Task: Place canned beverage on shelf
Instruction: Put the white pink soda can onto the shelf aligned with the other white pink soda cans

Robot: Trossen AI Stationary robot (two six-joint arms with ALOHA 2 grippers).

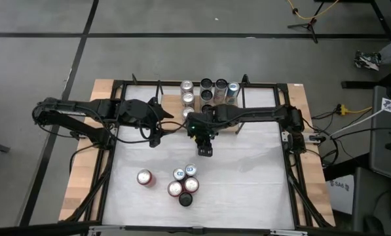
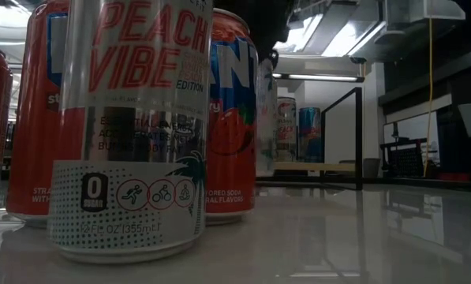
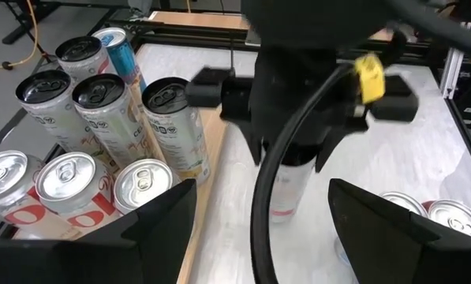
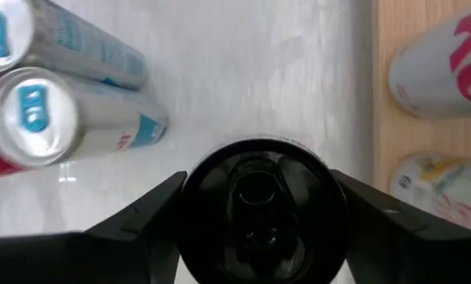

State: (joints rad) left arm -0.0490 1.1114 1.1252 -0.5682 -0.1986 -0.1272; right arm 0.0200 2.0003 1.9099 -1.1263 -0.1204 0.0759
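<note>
A: How far along is the shelving?

B: Partly done. The shelf [image 1: 229, 105], a light-wood board at the table's [image 1: 247, 177] far edge, already carries about eight upright cans [image 1: 204, 93]. The right gripper [image 1: 204, 150] sits just in front of the shelf, its fingers pinching a black-topped can [image 4: 260, 211] that is not yet on the board. Six more cans [image 1: 182, 186] wait well in front of the shelf.

A: And the left arm?

B: Its left gripper [image 1: 154, 139] hangs beside the shelf's left end, fingers spread, holding nothing.

A: Any readable labels?

B: From table height, the nearest can [image 2: 132, 126] reads "PEACH VIBE", "EDITION", "0 SUGAR" and "12 FL OZ (355mL)". A red can [image 2: 231, 118] behind it shows "SODA" and "FLAVORS".
</note>
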